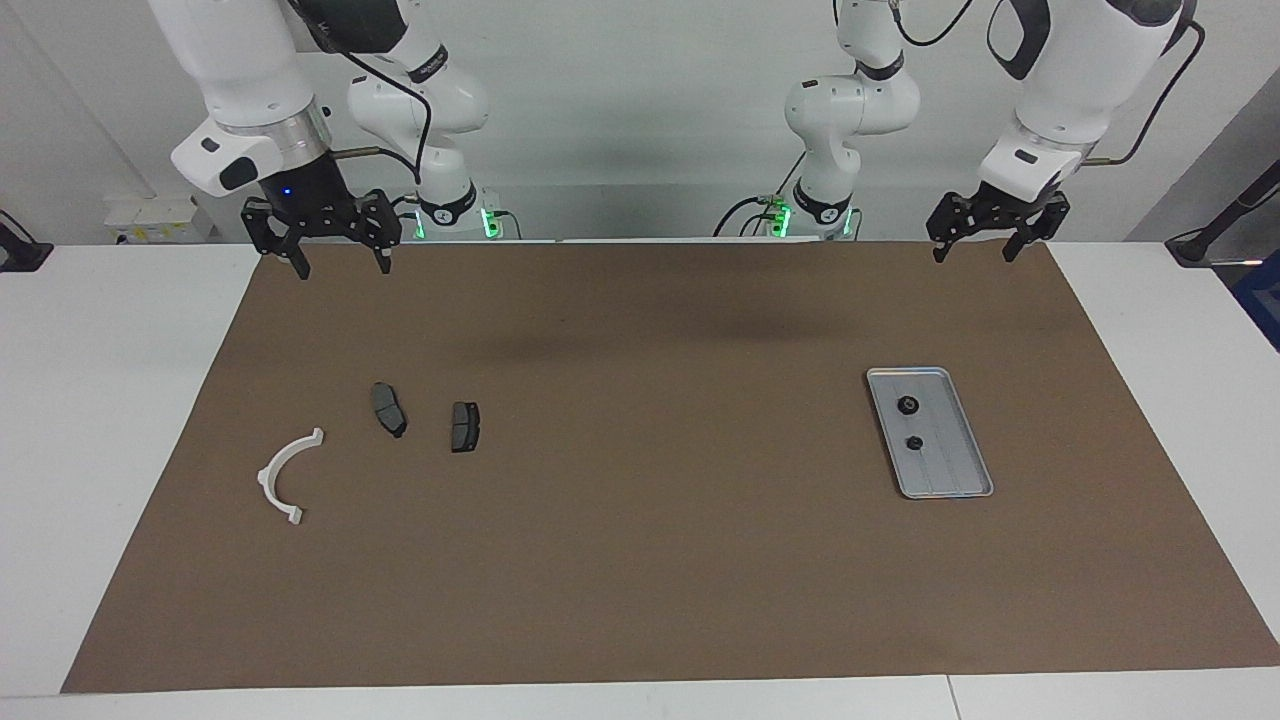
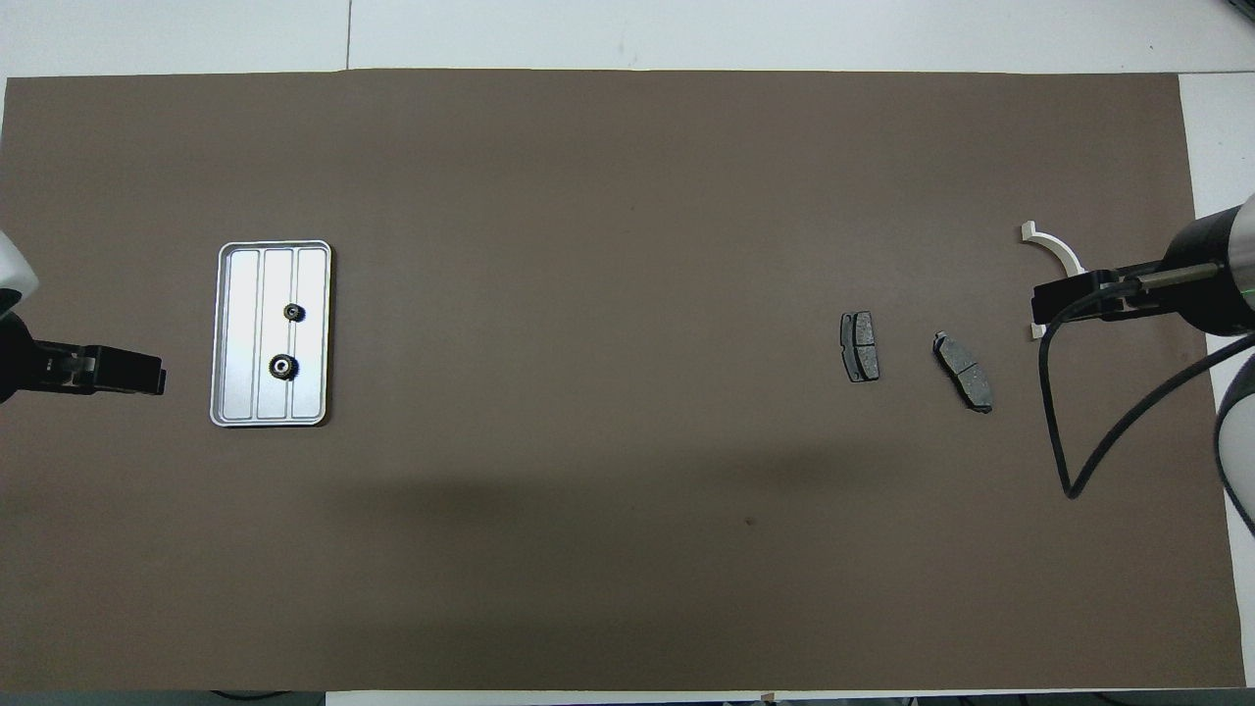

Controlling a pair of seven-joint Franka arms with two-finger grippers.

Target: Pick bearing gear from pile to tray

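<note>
A robotics lab: two mounted arms (image 1: pixel 830 110), bare white walls.

No readable text, labels, brands or numbers on anything in view

You've got a brown mat (image 1: pixel 650 520) covering most of the white bench (image 1: pixel 110 380), bare white strips left along the edges. Grey wall (image 1: pixel 620 110) up top.

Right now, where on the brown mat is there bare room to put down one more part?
The widest free patch is the middle of the mat, between the tray and the two brake pads. The strip along the mat's edge farthest from the robots is bare too. It is tighter around the pads and the white bracket. The tray holds two gears.
</note>
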